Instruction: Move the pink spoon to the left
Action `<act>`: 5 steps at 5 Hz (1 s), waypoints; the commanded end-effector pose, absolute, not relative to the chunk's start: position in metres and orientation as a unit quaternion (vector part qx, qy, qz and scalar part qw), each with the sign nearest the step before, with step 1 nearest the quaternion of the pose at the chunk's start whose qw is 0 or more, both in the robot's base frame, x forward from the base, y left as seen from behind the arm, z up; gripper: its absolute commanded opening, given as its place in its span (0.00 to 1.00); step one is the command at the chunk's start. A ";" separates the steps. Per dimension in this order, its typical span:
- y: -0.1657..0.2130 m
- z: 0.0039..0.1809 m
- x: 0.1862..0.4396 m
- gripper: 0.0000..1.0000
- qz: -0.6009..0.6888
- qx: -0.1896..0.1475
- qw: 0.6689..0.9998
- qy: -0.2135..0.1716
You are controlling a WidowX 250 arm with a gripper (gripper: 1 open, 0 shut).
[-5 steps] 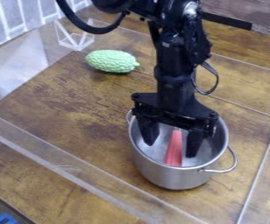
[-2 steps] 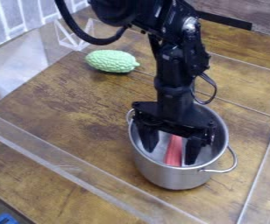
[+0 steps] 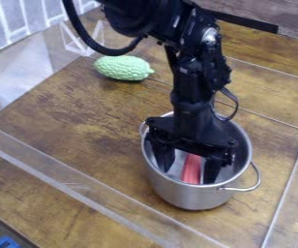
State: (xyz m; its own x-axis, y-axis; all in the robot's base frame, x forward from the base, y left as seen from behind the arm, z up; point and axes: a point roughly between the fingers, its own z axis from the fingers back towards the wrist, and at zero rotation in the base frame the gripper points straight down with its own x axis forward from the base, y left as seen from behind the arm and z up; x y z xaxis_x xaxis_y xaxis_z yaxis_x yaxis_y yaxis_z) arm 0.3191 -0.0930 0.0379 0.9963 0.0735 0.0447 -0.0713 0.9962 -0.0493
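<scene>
The pink spoon (image 3: 193, 170) lies inside a silver metal pot (image 3: 172, 190) at the lower right; only its reddish-pink handle shows between the fingers. My gripper (image 3: 192, 161) points straight down into the pot, open, with one black finger on each side of the handle. Whether the fingers touch the spoon I cannot tell. The spoon's bowl is hidden by the gripper.
A bumpy green vegetable (image 3: 123, 68) rests on the wooden table (image 3: 74, 126) at the upper left. Clear plastic walls (image 3: 36, 160) run along the table's left and front edges. The pot has a small handle (image 3: 252, 182) on its right side.
The gripper has sunk slightly deeper into the pot around the spoon handle. Its jaws stay open.
</scene>
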 end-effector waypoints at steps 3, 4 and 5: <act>-0.097 0.038 0.322 1.00 0.025 -0.037 0.998 -0.044; -0.096 0.038 0.322 1.00 0.025 -0.039 0.998 -0.045; -0.096 0.039 0.323 1.00 0.025 -0.041 0.998 -0.046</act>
State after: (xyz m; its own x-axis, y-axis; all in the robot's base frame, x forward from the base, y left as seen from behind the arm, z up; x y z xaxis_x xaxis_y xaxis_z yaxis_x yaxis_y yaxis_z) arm 0.3170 -0.0954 0.0270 0.9975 0.0492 0.0502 -0.0455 0.9963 -0.0723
